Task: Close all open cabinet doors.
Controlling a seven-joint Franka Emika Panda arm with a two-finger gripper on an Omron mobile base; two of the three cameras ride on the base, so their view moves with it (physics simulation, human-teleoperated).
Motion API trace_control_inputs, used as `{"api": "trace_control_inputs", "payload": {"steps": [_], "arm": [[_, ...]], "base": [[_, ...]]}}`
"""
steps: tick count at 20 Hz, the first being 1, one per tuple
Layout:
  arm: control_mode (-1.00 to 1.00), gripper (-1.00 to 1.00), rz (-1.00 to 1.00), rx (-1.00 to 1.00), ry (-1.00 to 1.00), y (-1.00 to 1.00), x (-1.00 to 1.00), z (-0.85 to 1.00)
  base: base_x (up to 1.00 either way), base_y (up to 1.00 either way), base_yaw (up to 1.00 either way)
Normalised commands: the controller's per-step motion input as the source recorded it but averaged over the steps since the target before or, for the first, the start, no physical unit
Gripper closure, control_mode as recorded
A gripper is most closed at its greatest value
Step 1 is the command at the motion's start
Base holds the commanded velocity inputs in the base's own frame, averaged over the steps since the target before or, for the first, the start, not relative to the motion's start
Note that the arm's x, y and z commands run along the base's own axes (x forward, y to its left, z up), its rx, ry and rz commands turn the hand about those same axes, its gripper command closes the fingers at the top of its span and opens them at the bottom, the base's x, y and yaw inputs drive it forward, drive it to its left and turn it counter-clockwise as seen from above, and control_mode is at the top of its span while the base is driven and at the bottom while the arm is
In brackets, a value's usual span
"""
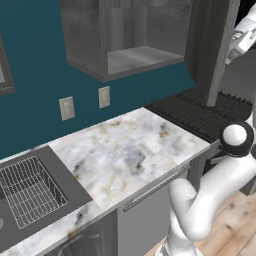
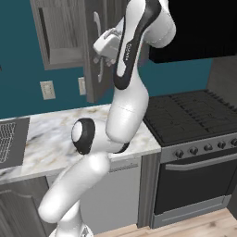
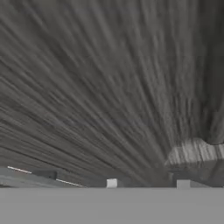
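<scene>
The wall cabinet (image 1: 140, 47) stands open, its bare shelf showing. Its dark grey wood-grain cabinet door (image 1: 212, 50) is swung out towards me and seen nearly edge-on in the left base view. From the right, the same cabinet door (image 2: 91, 55) shows its outer face and slim silver handle (image 2: 99, 44). My gripper (image 2: 100, 59) is raised against that face, right beside the handle. In the hand view, the door's wood grain (image 3: 109, 87) is very close, with my gripper (image 3: 147, 184) open and nothing between its tips.
A marble counter (image 1: 125, 155) runs below the cabinet, with a sink and wire rack (image 1: 30, 192) at its left. The black stove (image 2: 190, 113) stands to the right, its oven door below. Two wall outlets (image 1: 67, 107) sit on the teal wall.
</scene>
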Motion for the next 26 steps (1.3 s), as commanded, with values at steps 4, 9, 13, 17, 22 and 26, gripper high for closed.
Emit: {"api": "trace_control_inputs", "payload": {"steps": [4, 9, 13, 17, 22, 26], "arm": [[-1.0, -1.0, -0.1, 0.32, -0.36, 1.0, 0.25, -0.36], [-1.0, -1.0, -0.24, 0.36, -0.36, 0.85, 0.23, -0.42], [-1.0, -1.0, -0.44, 0.36, -0.36, 0.88, 0.2, -0.61], [-1.0, -1.0, -0.47, 0.24, -0.3, 0.94, 0.26, -0.54], [-1.0, -1.0, -0.42, 0.11, -0.15, 1.0, 0.43, -0.1], [-1.0, -1.0, -0.41, 0.04, -0.05, 1.0, 0.54, 0.0]], "base": [[0.0, 0.0, 0.0], [0.0, 0.0, 0.0], [0.0, 0.0, 0.0], [0.0, 0.0, 0.0], [0.0, 0.0, 0.0], [0.0, 0.0, 0.0]]}}
